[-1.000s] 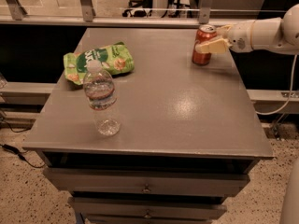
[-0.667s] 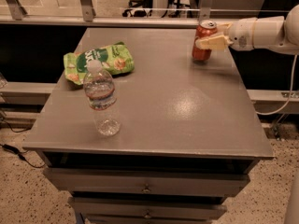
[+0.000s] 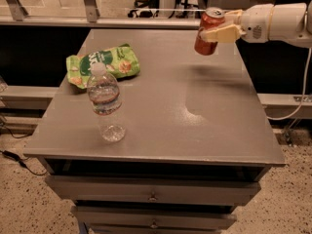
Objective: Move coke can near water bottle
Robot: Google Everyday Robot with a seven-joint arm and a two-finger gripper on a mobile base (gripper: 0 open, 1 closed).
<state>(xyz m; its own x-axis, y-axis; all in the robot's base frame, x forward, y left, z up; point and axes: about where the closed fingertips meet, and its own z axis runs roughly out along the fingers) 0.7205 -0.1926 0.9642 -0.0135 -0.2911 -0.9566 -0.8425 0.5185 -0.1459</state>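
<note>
The red coke can with a silver top hangs tilted in the air above the far right part of the grey table. My gripper reaches in from the right on a white arm and is shut on the can. The water bottle, clear with a white cap and a pale label band, stands upright near the table's front left. The can is well to the right of and behind the bottle.
A green snack bag lies on the table's left side just behind the bottle. The table has drawers below its front edge. A railing runs behind the table, and a cable hangs at the right.
The gripper has lifted the coke can off the table's far right corner; it now hangs above the surface, tilted.
</note>
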